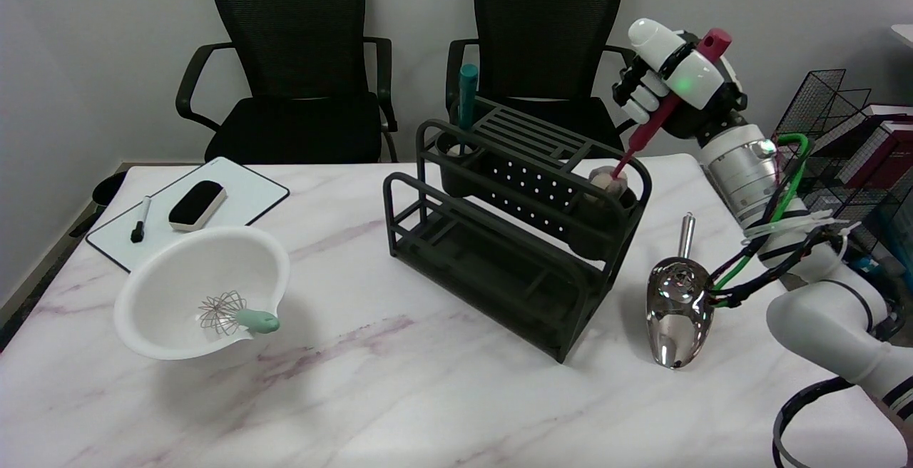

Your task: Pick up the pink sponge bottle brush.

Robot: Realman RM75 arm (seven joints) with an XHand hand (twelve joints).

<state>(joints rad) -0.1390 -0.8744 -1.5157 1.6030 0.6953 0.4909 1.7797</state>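
- My right hand (667, 72), at two o'clock in the view, has its fingers wrapped around the dark pink handle of the bottle brush (645, 129).
- The brush tilts; its pale sponge head sits at the right-end cup of the black rack (513, 240), partly hidden by the rim.
- A teal handle (468, 93) stands in the rack's left cup, its lower end hidden.

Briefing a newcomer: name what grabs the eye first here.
The right hand, raised at upper right, grips the pink bottle brush, its sponge tip still at the black rack mid-table. A shiny metal scoop lies right of the rack; a white bowl holding a whisk sits far left.
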